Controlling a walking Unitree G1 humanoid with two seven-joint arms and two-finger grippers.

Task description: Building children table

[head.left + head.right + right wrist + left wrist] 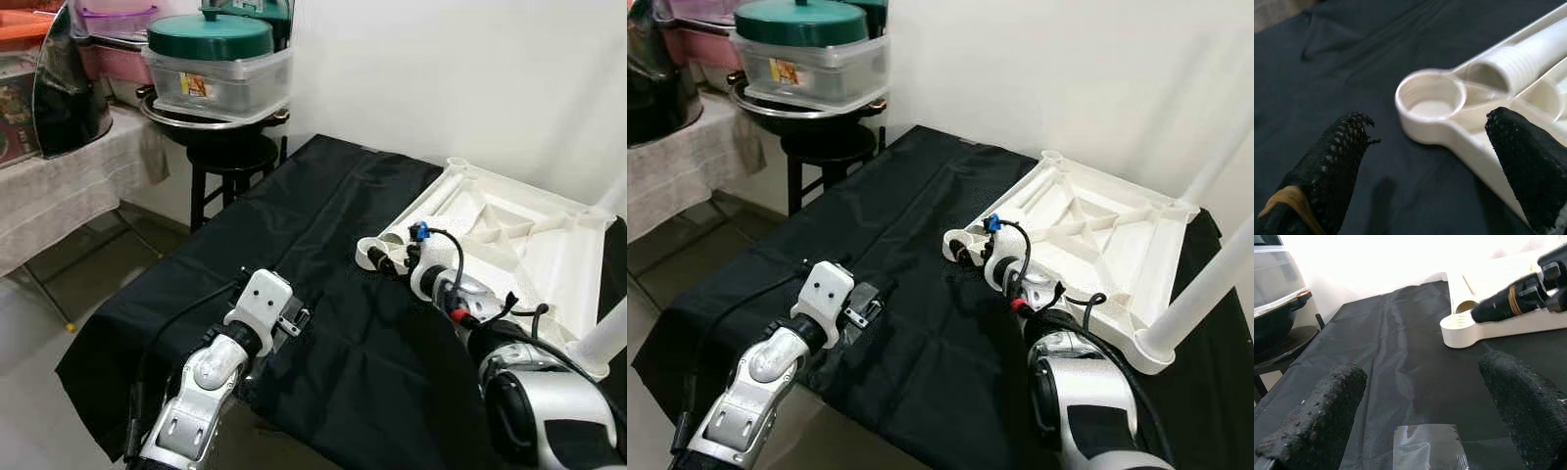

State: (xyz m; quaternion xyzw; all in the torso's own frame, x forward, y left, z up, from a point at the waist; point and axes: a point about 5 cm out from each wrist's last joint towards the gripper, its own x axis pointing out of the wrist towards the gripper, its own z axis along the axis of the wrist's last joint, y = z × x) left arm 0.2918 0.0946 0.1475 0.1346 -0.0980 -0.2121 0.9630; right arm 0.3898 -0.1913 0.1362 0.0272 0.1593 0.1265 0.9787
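The white moulded-plastic children's table top [1087, 240] lies upside down on the black cloth-covered work surface [294, 245], ribbed underside facing up. Take it as your landmark.

One white tubular plastic leg [1205, 294] already stands in the corner socket nearest the robot's right shoulder. Another loose white threaded leg [1528, 56] lies inside the top, its open end just behind the empty round corner socket [1431, 98].

Your right gripper [1425, 152] hovers just short of that empty socket with its fingers spread apart, holding nothing; one finger is over the cloth, the other over the top's rim. Your left gripper [1420, 416] hovers over the cloth, well clear of the table top towards the robot's left, also spread and empty. A small clear plastic piece [1427, 448] is fixed to the gripper between its fingers.

Judgement: the step in hand is fetching the loose leg for that socket.
- Reach past the socket and close on the leg's smooth shaft, not its threads.
- Lift before turning, so the ribs do not snag it.
- Bring it upright over the socket and square it up before twisting; a tilted start would likely cross-thread.
- Steady the near rim with your left gripper, since the light top may slide on the cloth.
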